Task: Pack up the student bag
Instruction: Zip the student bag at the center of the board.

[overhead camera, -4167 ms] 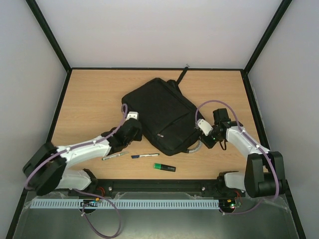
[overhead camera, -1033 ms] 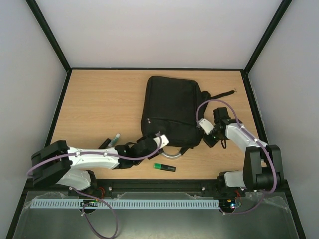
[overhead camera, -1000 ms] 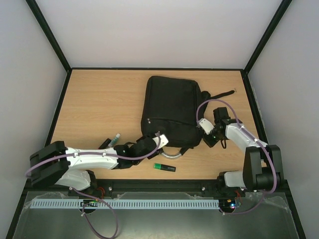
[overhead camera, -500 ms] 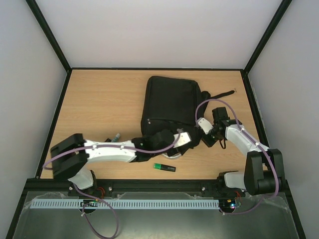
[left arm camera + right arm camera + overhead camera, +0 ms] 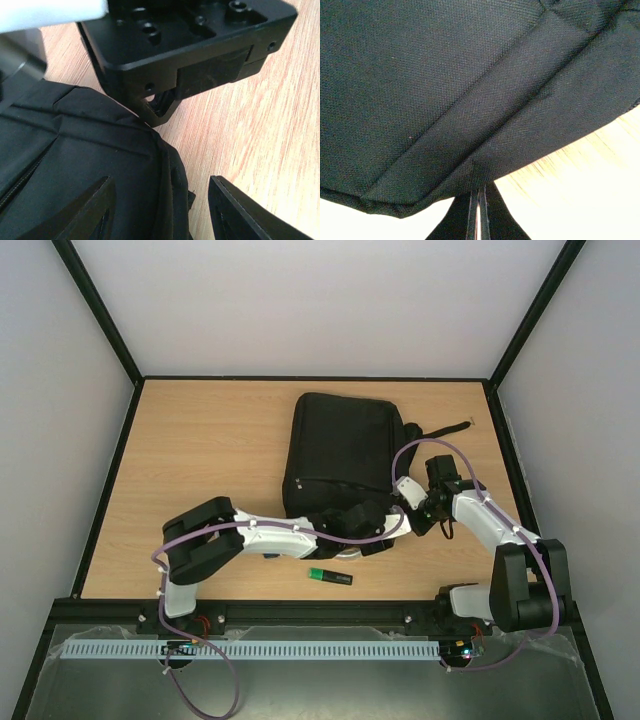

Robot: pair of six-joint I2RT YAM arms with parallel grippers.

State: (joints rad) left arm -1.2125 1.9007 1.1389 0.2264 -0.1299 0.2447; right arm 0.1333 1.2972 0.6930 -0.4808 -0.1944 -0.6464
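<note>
The student bag [image 5: 345, 450] is a large black backpack lying flat mid-table, strap trailing to the right. My left gripper [image 5: 390, 524] reaches across its near edge to its near right corner. In the left wrist view the gripper [image 5: 161, 187] is open, and the bag's corner seam [image 5: 170, 165] lies between its fingers [image 5: 95, 212]. My right gripper [image 5: 412, 504] is at the bag's right near edge. In the right wrist view it [image 5: 479, 195] is shut on a fold of the bag's fabric [image 5: 470, 100].
A green highlighter [image 5: 330, 577] lies on the wood near the front edge. The bag's grey handle [image 5: 347, 553] peeks out under my left arm. My right gripper's black body [image 5: 185, 50] sits right in front of my left gripper. Black frame rails border the table.
The bag turned from slanted to upright over the last seconds. My left arm swept right along its near edge to the near right corner, covering the pens. The right gripper kept its hold.
</note>
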